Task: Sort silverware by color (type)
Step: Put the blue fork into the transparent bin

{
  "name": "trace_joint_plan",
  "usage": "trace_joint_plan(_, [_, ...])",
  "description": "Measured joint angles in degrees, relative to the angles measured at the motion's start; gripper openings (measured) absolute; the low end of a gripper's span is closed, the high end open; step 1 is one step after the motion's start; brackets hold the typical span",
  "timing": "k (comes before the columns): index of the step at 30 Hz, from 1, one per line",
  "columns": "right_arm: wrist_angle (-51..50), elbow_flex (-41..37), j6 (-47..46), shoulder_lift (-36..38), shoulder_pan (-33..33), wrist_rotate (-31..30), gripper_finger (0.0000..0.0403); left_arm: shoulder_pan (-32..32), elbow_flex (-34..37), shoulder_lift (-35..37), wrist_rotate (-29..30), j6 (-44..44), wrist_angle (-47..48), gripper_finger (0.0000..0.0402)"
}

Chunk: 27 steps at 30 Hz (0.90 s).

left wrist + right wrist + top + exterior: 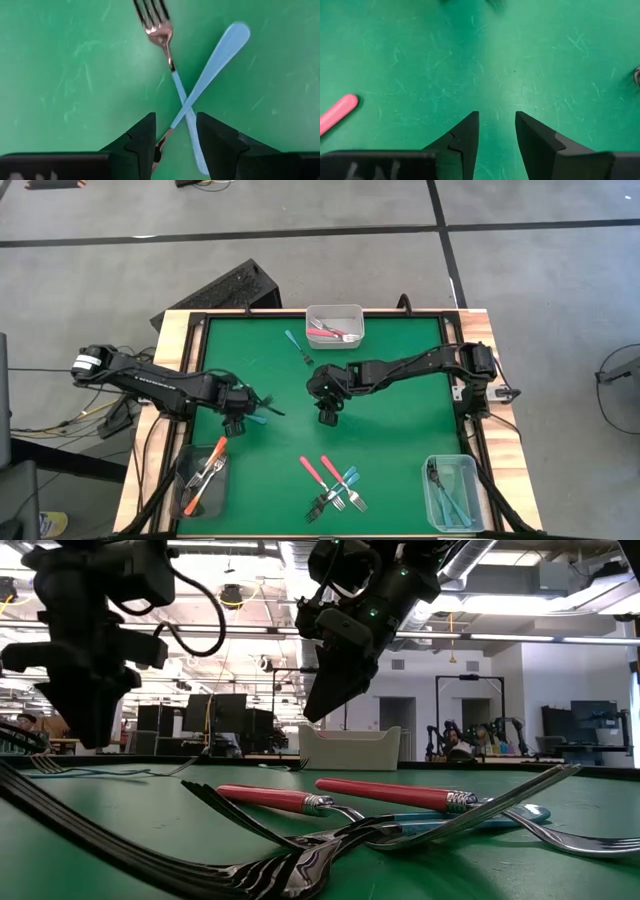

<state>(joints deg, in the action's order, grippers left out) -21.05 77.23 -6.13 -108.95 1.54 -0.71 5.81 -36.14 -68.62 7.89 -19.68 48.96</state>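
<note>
- While the left gripper (174, 137) hovers over two crossed blue forks (212, 62) at the left of the counter (400, 410), its jaws stand narrowly open and hold nothing.
- It should take only the upper fork, away from the crossing, I think.
- Right gripper (496, 134) waits at the middle, jaws narrowly open and empty.
- Blue tub (452, 492) stands at the near right.

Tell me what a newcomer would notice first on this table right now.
Probably the left gripper, low over two crossed blue forks at the left of the green mat, its fingers open astride them. Next, the right gripper, open over bare mat near the middle. Then the loose pile of pink and blue forks at the near edge, between the dark tub and the blue tub.
</note>
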Motion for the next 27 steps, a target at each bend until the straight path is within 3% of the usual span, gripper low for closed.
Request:
trace_joint_plan(9, [0.43, 0.0, 0.15, 0.0, 0.11, -0.02, 0.0148, -1.73, 0.86, -1.94, 0.48, -1.95, -0.41, 0.0129])
trace_joint_plan(20, [-3.83, -0.02, 0.11, 0.0, -0.76, -1.24, 0.0148, -2.15, 0.83, -12.11, -0.38, -2.86, -1.5, 0.0125])
trace_joint_plan(23, [-4.42, -0.02, 0.11, 0.0, -0.8, -2.62, 0.0148, -2.11, 0.68, -13.35, -0.79, -2.53, -1.61, 0.0102])
trace_joint_plan(27, [-4.41, -0.02, -0.71, 0.0, -0.83, -2.79, 0.0148, -2.1, 0.91, -12.59, -1.13, -2.71, -2.42, 0.0042])
